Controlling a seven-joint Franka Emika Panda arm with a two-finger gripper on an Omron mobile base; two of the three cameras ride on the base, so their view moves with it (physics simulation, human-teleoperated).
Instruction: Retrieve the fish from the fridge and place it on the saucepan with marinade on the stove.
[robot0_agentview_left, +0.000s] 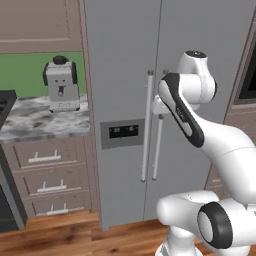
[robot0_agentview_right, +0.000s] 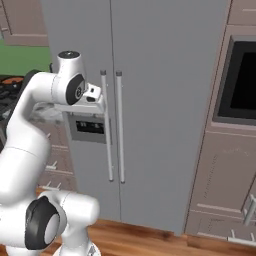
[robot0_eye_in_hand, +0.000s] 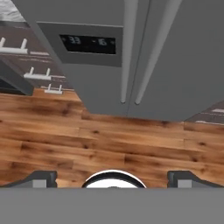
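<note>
Against the fridge (robot0_agentview_left: 150, 90), left base view: doors closed, both bar handles side by side at the centre seam, dispenser panel (robot0_agentview_left: 121, 132) on the left door beside them. The arm reaches up toward the handles; the hand sits right at the upper part of the handles, mostly hidden behind the forearm, so I can't read the jaws from this side. Coffee machine (robot0_agentview_left: 61, 84) stands on the marble counter (robot0_agentview_left: 45, 120) left of the fridge, well clear of the arm.

Right base view, same fridge (robot0_agentview_right: 165, 75): the gripper (robot0_agentview_right: 98, 96) is just beside the left handle (robot0_agentview_right: 106, 125), near its top, above the dispenser panel (robot0_agentview_right: 89, 127). Contact isn't clear. Wall oven (robot0_agentview_right: 240, 82) sits right of the fridge.

Hand view, looking down the fridge (robot0_eye_in_hand: 175, 65) front: the fingertips (robot0_eye_in_hand: 41, 178) stand far apart at the bottom edge, nothing between them, so the gripper (robot0_eye_in_hand: 113, 179) is spread wide and empty. Handles (robot0_eye_in_hand: 129, 52) run down past the panel and end well above the wood floor (robot0_eye_in_hand: 109, 140).

Step in hand, my read: open the door. Do it well by centring one handle between the fingers, not both, closing squarely, then pulling along the door's arc.

Fish: not visible, presumably inside behind the closed doors, so beyond the gripper.
</note>
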